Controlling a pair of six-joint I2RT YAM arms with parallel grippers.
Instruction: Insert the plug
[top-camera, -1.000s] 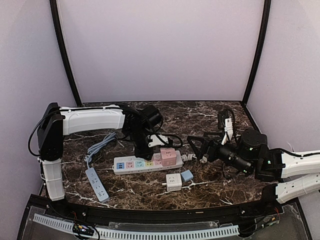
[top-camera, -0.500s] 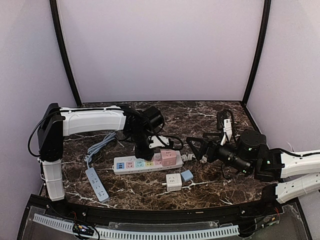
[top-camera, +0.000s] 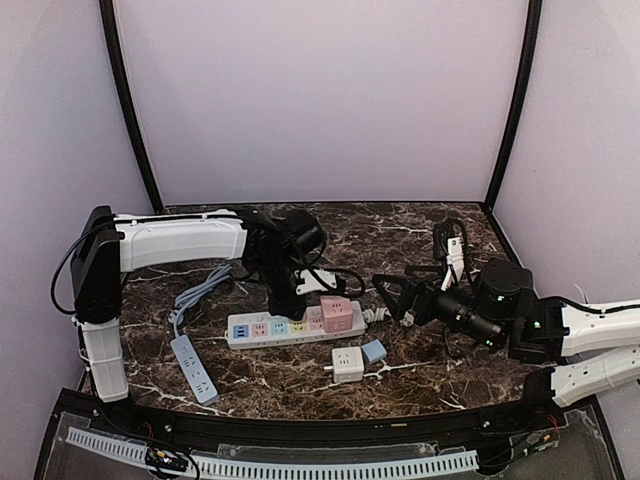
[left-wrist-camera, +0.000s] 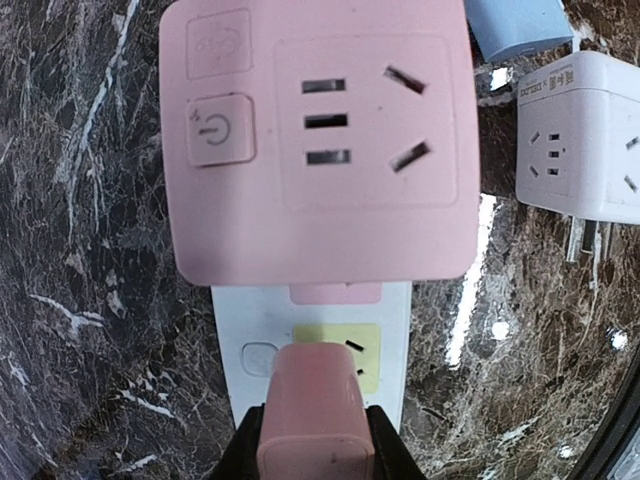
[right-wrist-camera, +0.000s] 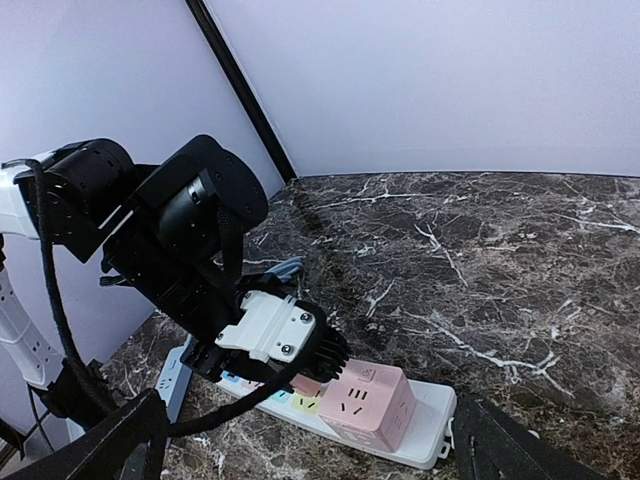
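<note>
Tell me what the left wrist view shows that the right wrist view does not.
Only the left wrist view: the white cube adapter with metal prongs, the light blue adapter, and the power button on the pink cube adapter. Only the right wrist view: the left arm's black wrist, its black cable, the pale purple back wall. Both: that pink adapter on the white power strip, and the small pink plug held in the shut left tool.

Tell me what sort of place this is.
Probably a robot test booth, not a home: plain lilac walls and black frame poles close in a marble-patterned table, where a power strip and a white adapter cube lie ready for plugging.
</note>
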